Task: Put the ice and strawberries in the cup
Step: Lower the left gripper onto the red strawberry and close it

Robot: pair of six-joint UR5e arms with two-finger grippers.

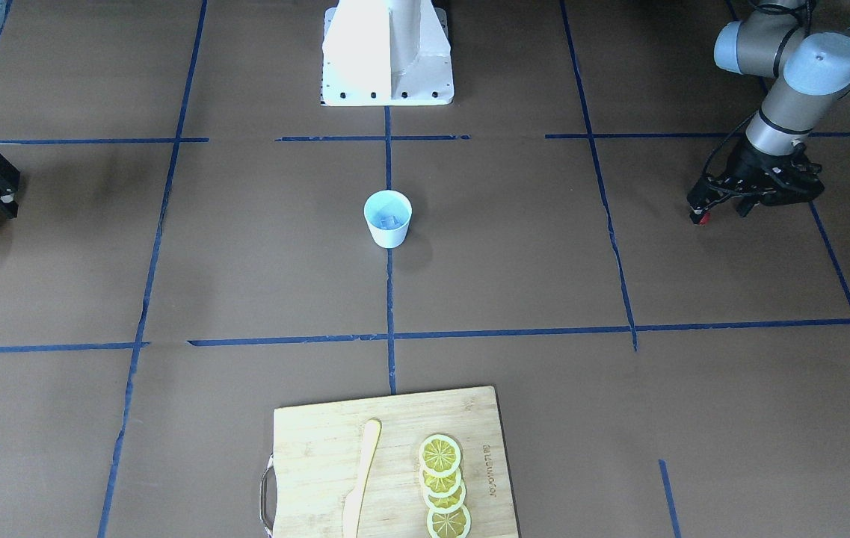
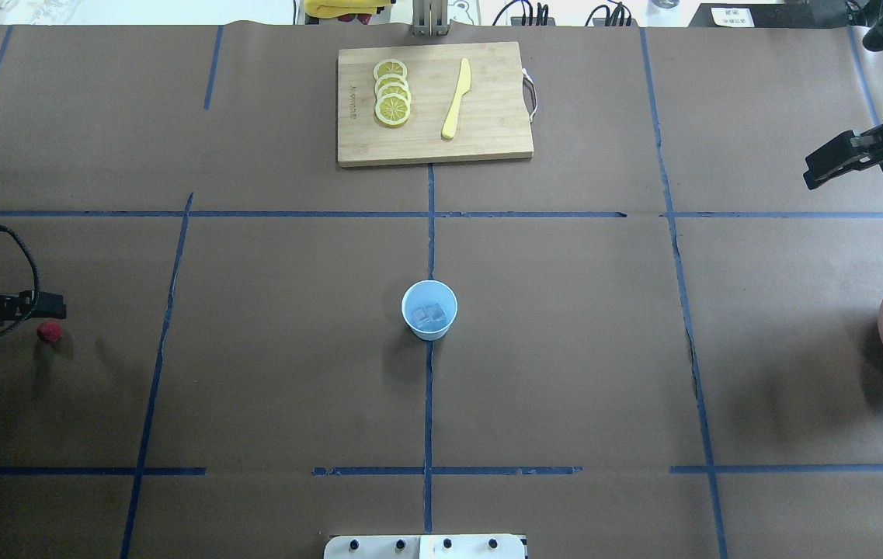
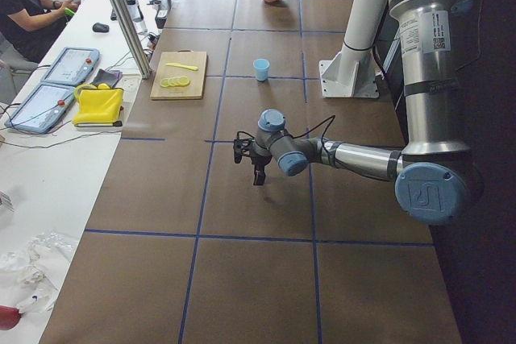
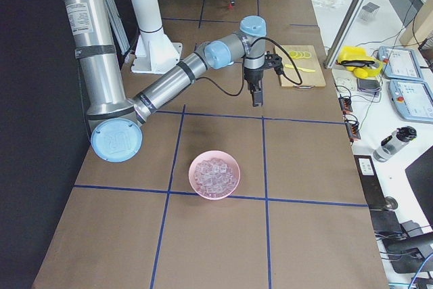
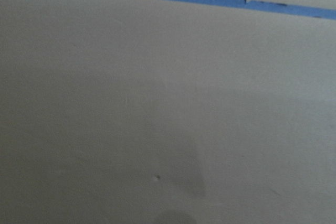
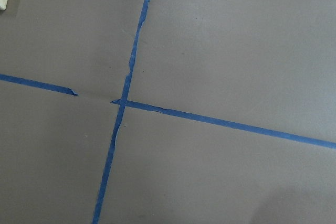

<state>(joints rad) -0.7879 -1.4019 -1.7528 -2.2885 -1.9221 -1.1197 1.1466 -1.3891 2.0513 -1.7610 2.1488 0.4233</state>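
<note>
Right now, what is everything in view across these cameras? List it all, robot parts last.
cup: one, white with a pale blue inside, upright at the table centre.
ice: about two clear cubes in the cup, many more in the bowl.
bowl: one, pink, robot's right end.
strawberry: one, red, beside the left claw.
cutting board: one, wooden, far edge.
lemon slices: four, yellow, overlapping on the board.
knife: one, pale yellow, on the board.
left claw: black, at the strawberry.
right claw: black, away from the bowl.
</note>
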